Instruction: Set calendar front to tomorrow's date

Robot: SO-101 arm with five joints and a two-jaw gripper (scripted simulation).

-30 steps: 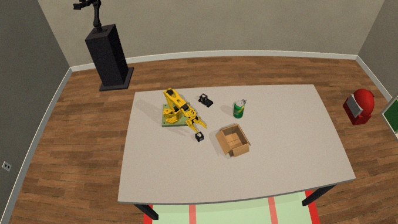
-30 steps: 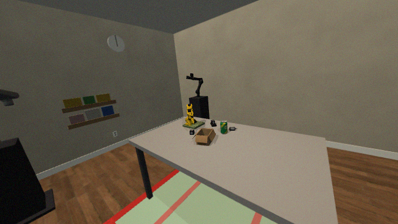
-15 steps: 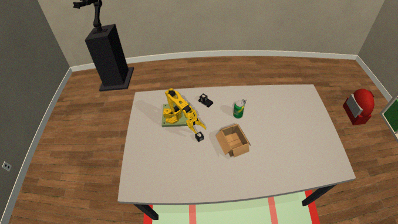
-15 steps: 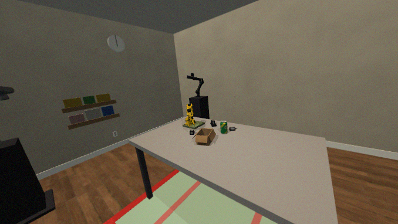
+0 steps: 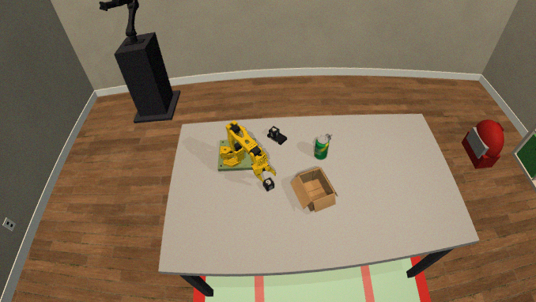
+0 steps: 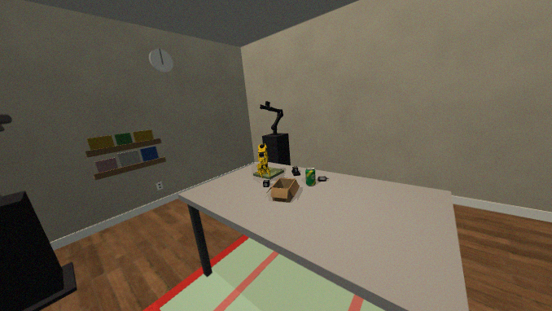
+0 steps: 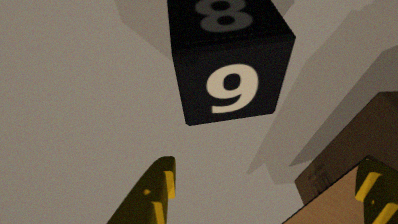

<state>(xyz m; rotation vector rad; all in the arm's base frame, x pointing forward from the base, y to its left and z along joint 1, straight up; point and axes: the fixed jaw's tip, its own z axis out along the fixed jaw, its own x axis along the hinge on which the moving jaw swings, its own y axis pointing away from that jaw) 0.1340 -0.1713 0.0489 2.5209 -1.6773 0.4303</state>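
Note:
A loose black cube (image 5: 269, 184) (image 6: 266, 183) (image 7: 230, 82) lies on the table in front of the arm. In the wrist view it shows a brightly lit 9 and a darker face with an 8, partly cut off by the top edge. My gripper (image 5: 269, 176) (image 7: 267, 172) is open and empty, its tips close to the cube on the arm's side; the cube is not between them. The black calendar tray (image 5: 281, 138) (image 6: 296, 173) stands apart, with another black cube (image 5: 273, 131) (image 6: 295, 168) at one end. That cube's digit and the month's name are too small to read.
An open cardboard box (image 5: 325, 203) (image 6: 280, 194) stands right of the loose cube, its flap (image 7: 325, 197) near one finger in the wrist view. A green can (image 5: 321, 149) (image 6: 310, 177) stands beyond it, with a small dark object (image 6: 322, 178) behind.

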